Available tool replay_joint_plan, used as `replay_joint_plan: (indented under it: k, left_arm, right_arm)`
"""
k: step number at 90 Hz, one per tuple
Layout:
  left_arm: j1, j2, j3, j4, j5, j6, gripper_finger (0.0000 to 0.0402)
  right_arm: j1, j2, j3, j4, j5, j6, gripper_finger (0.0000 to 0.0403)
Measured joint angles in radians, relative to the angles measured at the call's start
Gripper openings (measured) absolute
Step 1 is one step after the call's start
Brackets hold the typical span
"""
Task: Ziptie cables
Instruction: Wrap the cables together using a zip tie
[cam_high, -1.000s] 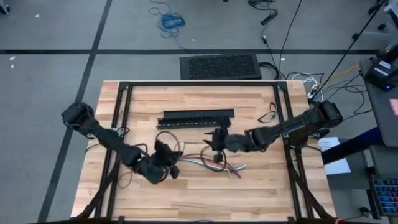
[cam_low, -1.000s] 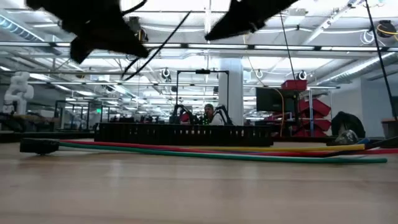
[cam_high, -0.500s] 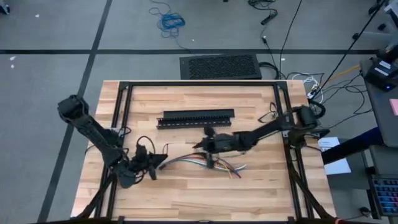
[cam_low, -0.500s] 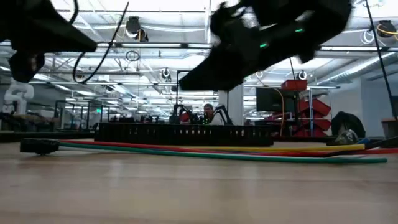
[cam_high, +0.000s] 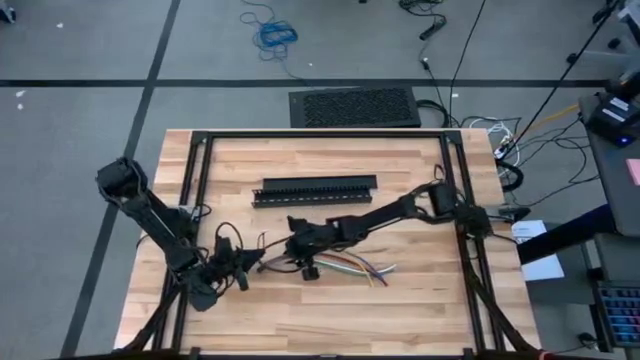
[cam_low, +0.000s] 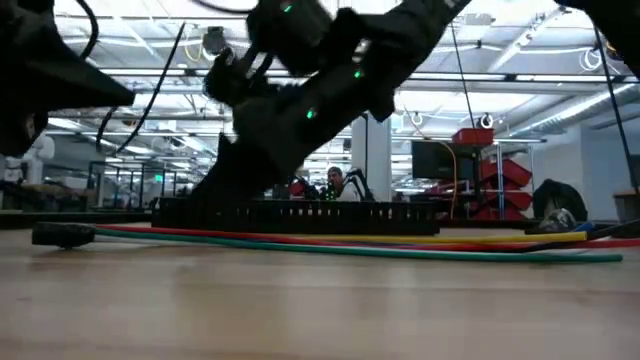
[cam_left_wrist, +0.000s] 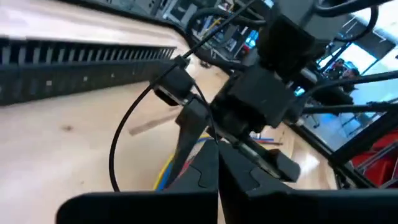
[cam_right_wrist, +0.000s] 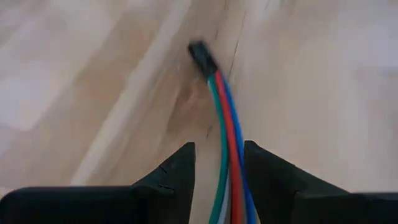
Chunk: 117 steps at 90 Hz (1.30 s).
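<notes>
1. While the cables (cam_right_wrist: 225, 149) lie flat on the wooden table (cam_high: 420, 310), the right gripper (cam_right_wrist: 217, 163) is low over them, and its jaws stand narrowly apart with the wires running between them.
2. The black connector (cam_right_wrist: 202, 56) at the wires' end is ahead of these jaws.
3. The left gripper (cam_left_wrist: 217, 163) has its jaws pressed together, holding a thin black zip tie, with the right arm just in front.
4. The black slotted bar (cam_high: 318, 190) lies beyond both grippers.
</notes>
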Motion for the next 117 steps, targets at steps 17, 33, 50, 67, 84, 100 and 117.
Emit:
replay_joint_plan:
  k: [17, 33, 50, 67, 84, 100, 117]
  left_arm:
    - [-0.019, 0.016, 0.000, 0.013, -0.003, -0.047, 0.0000]
    - [-0.016, 0.015, 0.000, 0.016, -0.042, -0.073, 0.0000]
    - [-0.015, 0.015, 0.000, 0.019, -0.071, -0.074, 0.0000]
    - [0.004, 0.015, 0.000, -0.005, -0.081, -0.160, 0.0000]
    - [0.038, 0.015, 0.000, -0.012, -0.068, -0.179, 0.0000]
    - [0.072, 0.015, 0.000, -0.023, -0.014, -0.172, 0.0000]
    - [0.089, 0.020, 0.000, -0.040, 0.014, -0.177, 0.0000]
  right_arm:
    - [-0.025, 0.018, 0.015, -0.066, 0.015, 0.009, 0.0122]
    - [-0.062, 0.011, 0.023, -0.202, -0.003, 0.019, 0.0035]
    - [-0.067, -0.013, 0.021, -0.291, 0.035, 0.012, 0.0009]
    - [-0.039, -0.103, 0.006, -0.407, 0.248, -0.006, 0.0006]
    - [-0.077, -0.180, 0.011, -0.385, 0.298, -0.022, 0.0006]
    - [-0.070, -0.184, 0.010, -0.373, 0.289, -0.037, 0.0006]
    - [-0.058, -0.185, 0.010, -0.356, 0.288, -0.037, 0.0003]
